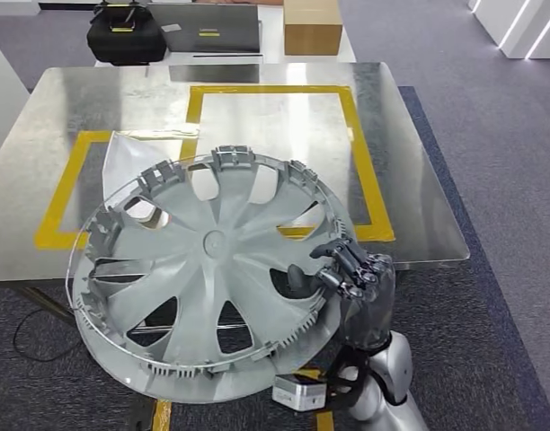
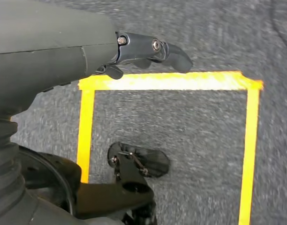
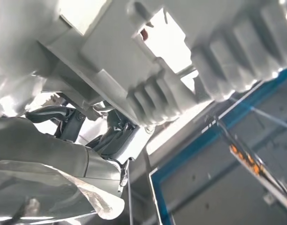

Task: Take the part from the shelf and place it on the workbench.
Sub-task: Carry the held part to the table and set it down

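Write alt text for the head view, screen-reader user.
The robot's right hand grips a large grey wheel cover by its rim, holding it tilted over the near edge of a shiny metal workbench marked with yellow tape rectangles. A black bag and a cardboard box sit beyond the bench.

Silver-grey wheel cover (image 1: 211, 269); shiny metal workbench (image 1: 421, 180) with yellow tape outlines (image 1: 368, 171); dark grey carpet (image 1: 502, 135)

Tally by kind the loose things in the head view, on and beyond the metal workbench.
Hubcap, held at its rim by the right hand: 1
Black bag: 1
Cardboard box: 1
Laptop: 1
White object on the workbench: 1
Total: 5
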